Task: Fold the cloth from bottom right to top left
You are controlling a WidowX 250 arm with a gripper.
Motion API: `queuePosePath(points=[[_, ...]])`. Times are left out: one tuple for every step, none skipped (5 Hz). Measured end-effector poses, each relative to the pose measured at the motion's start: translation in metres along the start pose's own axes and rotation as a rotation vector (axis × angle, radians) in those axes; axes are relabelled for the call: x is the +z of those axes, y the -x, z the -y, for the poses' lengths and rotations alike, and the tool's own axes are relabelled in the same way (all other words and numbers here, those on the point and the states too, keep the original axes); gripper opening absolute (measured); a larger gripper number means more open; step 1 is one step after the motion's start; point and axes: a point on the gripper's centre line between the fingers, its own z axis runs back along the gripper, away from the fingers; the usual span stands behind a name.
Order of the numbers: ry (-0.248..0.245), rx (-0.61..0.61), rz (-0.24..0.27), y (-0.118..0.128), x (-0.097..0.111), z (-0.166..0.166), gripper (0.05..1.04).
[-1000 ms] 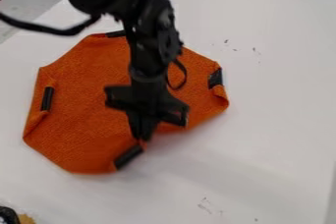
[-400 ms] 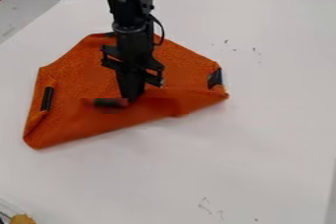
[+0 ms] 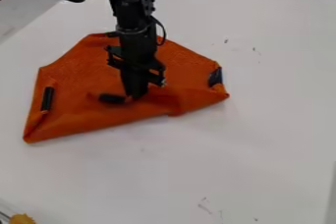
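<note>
Lower edge of orange cloth [image 3: 75,75] now folded upward, black strip [image 3: 111,98] beside gripper [image 3: 136,96], which pinches the cloth

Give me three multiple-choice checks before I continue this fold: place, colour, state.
1. Where is the gripper?
A. Off the cloth's right side
B. Beside the middle black strip
C. At the picture's bottom edge

2. What colour is the cloth?
A. Orange
B. Blue
C. Green

3. How is the cloth's lower part?
A. Spread flat
B. Rolled into a tube
C. Turned up over the rest

1 B: the tips are right next to that strip.
2 A: its whole surface shows orange.
3 C: a flap overlaps the middle.
</note>
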Motion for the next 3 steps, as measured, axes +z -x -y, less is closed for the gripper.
queuePosePath(points=[[-0.068,-0.002,0.075,-0.012,0.002,-0.012,0.204],[-0.151,-0.036,0.128,-0.030,0.013,-0.036,0.448],[-0.173,-0.087,0.139,-0.044,0.014,-0.049,0.755]])
